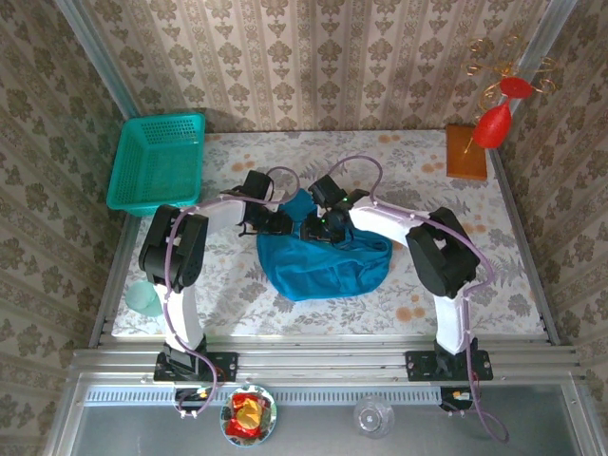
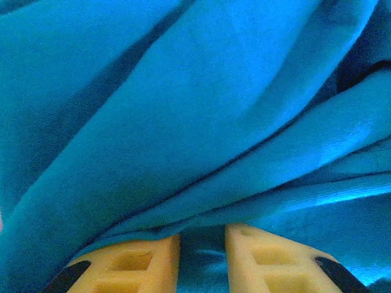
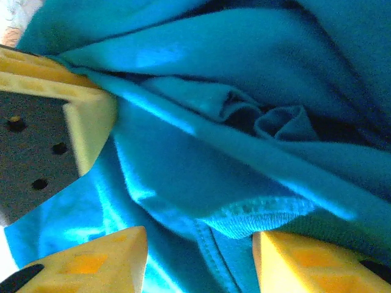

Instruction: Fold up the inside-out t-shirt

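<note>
Left wrist: t-shirt (image 2: pixel 183 122) is pinched by narrow left gripper (image 2: pixel 202 237); right wrist: its hem (image 3: pixel 263 210) is straddled by half-open right gripper (image 3: pixel 200 237)

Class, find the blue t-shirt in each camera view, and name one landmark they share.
Top external: t-shirt bunched mid-table.
Left wrist: folds above the left gripper.
Right wrist: folds and hem above the right gripper.
Shared landmark: left gripper at its far edge.

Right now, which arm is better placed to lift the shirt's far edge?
Left, probably. The left gripper looks pinched on a fold of the shirt. The right gripper stands open astride a hem, gripping nothing yet.
</note>
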